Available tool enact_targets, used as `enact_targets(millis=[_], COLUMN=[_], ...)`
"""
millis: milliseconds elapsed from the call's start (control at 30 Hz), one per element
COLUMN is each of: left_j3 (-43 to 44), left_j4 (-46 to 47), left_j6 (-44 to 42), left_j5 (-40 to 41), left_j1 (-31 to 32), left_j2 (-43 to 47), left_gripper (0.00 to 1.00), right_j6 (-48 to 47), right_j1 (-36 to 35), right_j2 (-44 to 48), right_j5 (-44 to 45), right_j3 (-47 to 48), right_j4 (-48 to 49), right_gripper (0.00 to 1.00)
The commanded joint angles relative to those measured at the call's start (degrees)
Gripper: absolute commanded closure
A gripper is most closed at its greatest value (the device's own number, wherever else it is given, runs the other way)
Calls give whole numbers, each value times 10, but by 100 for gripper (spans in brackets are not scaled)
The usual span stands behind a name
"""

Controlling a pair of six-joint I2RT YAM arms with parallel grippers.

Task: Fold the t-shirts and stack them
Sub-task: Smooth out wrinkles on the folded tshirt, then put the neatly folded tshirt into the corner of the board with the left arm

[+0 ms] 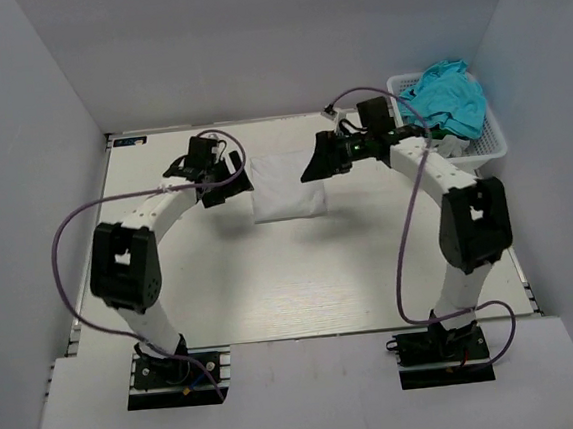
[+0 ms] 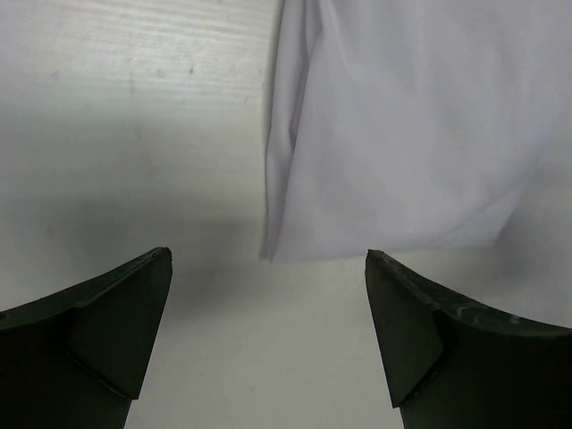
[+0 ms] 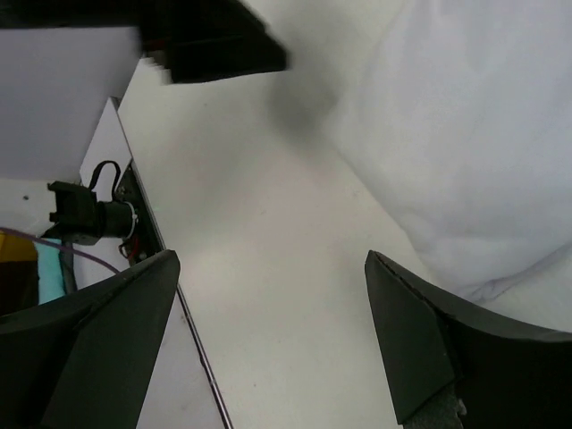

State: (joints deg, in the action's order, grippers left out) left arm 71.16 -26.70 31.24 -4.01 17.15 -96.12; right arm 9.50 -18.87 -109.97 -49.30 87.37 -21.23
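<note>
One white t-shirt (image 1: 286, 186) lies folded into a rectangle on the table at the back centre. My left gripper (image 1: 235, 179) hovers at its left edge, open and holding nothing. In the left wrist view the t-shirt (image 2: 402, 134) fills the upper right, its near corner just ahead of the left gripper (image 2: 268, 255). My right gripper (image 1: 313, 164) is at the shirt's right side, also open and empty. The right wrist view has the t-shirt (image 3: 474, 134) on the right, beside the right gripper (image 3: 270, 255), which is over bare table.
A white basket (image 1: 489, 147) stands at the back right corner with crumpled teal cloth (image 1: 447, 95) in it. The right wrist view shows the table's front edge (image 3: 161, 241) on the left and part of the left arm (image 3: 210, 40) above. White walls enclose the table.
</note>
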Motion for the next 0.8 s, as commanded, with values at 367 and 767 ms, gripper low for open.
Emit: enact_targets(millis=[367, 767], left_j3=[188, 255], left_j4=[23, -54], left_j6=[-47, -74], left_j5=[-73, 27], left_j1=[20, 50], left_j2=[-237, -324], left_gripper=[32, 100], right_j6=[15, 20], right_j1=[13, 23], right_j2=[213, 194], right_j5=[52, 52], right_j3=[-167, -189], right_j4=[32, 28], right_gripper=[10, 10])
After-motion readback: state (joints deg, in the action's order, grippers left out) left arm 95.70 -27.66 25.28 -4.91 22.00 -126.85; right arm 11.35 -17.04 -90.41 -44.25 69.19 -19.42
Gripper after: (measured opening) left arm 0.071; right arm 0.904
